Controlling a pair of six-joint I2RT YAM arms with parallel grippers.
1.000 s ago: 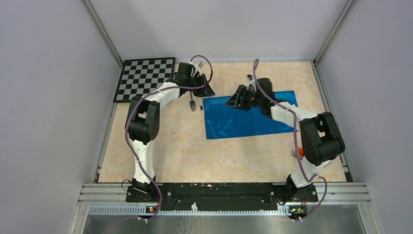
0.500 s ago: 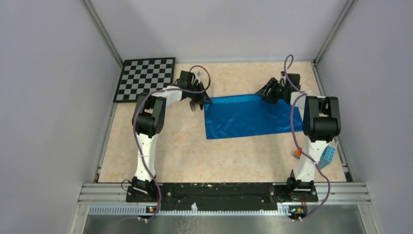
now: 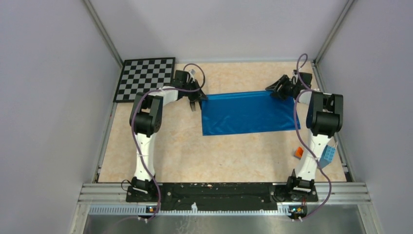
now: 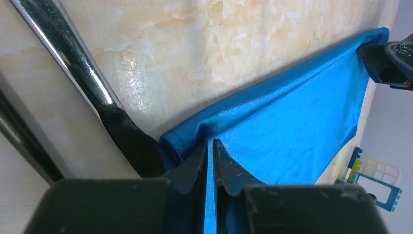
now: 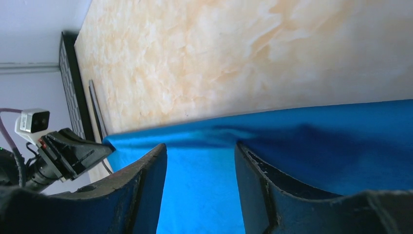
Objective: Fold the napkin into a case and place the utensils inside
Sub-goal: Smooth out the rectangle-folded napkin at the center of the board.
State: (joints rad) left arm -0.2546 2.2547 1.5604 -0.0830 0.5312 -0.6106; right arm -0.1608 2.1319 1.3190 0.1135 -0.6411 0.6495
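**benchwatcher:** Standing next to the rig right now. The left gripper has its fingers pinched together on the far left corner of the napkin. You can see blue cloth squeezed in the thin slit between them.

**forkfan:** And the other one?

**benchwatcher:** The right gripper sits over the far edge, short of the right corner, with its fingers clearly apart. The cloth's far edge runs through the gap between them. I can't tell whether either finger actually touches it.

**forkfan:** So where's the napkin overall?

**benchwatcher:** It's stretched between the two grippers as one wide blue rectangle. The rest lies on the table, on the near side of both grippers. From the left wrist camera, the far edge runs straight off toward the right gripper with a shadow under it.

**forkfan:** Cutlery?

**benchwatcher:** There's a shiny piece of cutlery just to the left of the left gripper. Its darker end is right up against the pinched corner. From above I only catch some dark tines poking out beside that gripper. A checkerboard lies further out on the left gripper's left side, well apart from the cloth.
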